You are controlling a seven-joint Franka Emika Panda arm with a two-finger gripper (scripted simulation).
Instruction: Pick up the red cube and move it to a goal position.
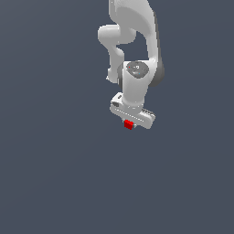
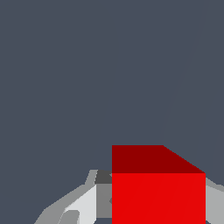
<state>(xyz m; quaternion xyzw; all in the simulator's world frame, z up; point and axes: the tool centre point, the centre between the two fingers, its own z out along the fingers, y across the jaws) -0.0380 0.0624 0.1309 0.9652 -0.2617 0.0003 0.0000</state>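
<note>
Exterior view: the white arm (image 1: 137, 55) points its pincer (image 1: 129, 122) down over a plain grey surface (image 1: 55, 173), the red cube (image 1: 128, 124) showing just under it. Wrist view: pincer fingers (image 2: 83, 203) flank the cube (image 2: 158, 197), apparently clamped on it.

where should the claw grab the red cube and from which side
Grip the red cube across two opposite flat side faces, near their middle, coming straight down from above. It is tiny, plain-faced and much narrower than the claw, so any parallel pair of faces suits. The wrist view already shows a finger flanking it; whether it is clamped cannot be told.
</note>
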